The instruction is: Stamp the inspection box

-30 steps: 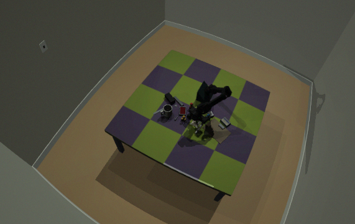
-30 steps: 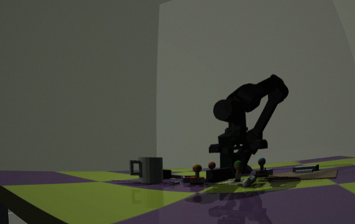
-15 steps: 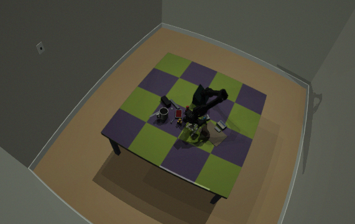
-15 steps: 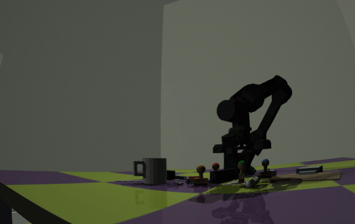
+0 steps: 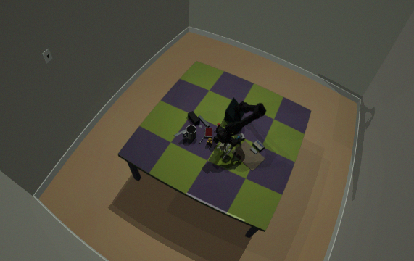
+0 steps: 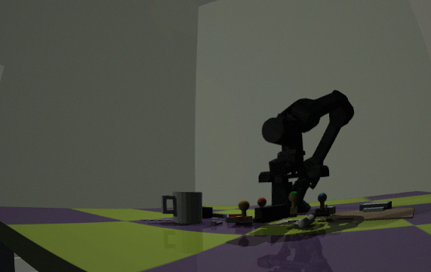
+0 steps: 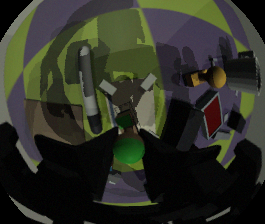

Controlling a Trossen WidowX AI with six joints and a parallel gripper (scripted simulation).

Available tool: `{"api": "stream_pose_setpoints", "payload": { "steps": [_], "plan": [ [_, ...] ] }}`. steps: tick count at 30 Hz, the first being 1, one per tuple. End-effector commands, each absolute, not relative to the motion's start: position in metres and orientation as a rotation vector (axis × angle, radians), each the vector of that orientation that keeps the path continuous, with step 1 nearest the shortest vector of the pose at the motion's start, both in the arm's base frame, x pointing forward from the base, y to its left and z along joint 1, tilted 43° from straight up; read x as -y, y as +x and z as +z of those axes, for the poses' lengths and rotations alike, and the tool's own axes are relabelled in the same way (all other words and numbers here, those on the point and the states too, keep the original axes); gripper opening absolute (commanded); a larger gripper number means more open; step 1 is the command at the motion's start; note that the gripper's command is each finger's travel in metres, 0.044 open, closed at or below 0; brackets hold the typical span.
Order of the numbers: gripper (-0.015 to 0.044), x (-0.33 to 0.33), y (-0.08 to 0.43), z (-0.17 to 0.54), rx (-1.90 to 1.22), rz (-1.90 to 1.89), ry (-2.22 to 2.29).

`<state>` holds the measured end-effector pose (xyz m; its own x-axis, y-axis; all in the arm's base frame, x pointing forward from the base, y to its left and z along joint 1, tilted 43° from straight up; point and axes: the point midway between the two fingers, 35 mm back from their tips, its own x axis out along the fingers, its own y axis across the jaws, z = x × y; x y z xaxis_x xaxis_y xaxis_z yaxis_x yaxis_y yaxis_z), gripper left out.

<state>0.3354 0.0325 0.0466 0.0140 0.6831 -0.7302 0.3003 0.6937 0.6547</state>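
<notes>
My gripper (image 7: 128, 131) is shut on the green-knobbed stamp (image 7: 129, 150) (image 6: 293, 196), which stands roughly upright, base down. Its lettering is not readable. The pale card (image 7: 147, 114) lies under and around the stamp in the wrist view, largely in shadow, with two light grey pieces at its far corners. The stamp's base covers part of the card. I cannot tell whether they touch, and the inspection box and any print cannot be made out. An open red pad (image 7: 213, 116) (image 5: 209, 133) lies right of the gripper in the wrist view.
A black block (image 7: 180, 125) stands between gripper and red pad. A thick pen (image 7: 88, 90) lies left of the card. A brown board (image 5: 251, 157), orange-knobbed stamp (image 7: 215, 77), red-knobbed stamp (image 6: 262, 202), blue-knobbed stamp (image 6: 321, 196) and grey mug (image 6: 187, 208) are around.
</notes>
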Motion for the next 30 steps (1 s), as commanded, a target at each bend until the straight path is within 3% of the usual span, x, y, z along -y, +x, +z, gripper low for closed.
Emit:
{"api": "stream_pose_setpoints", "payload": {
  "steps": [1,30],
  "plan": [
    [0.0,-0.027,0.338,0.052,-1.569,0.362,0.821],
    [0.0,0.005,0.336,0.086,-1.57,0.36,0.82]
  ]
}}
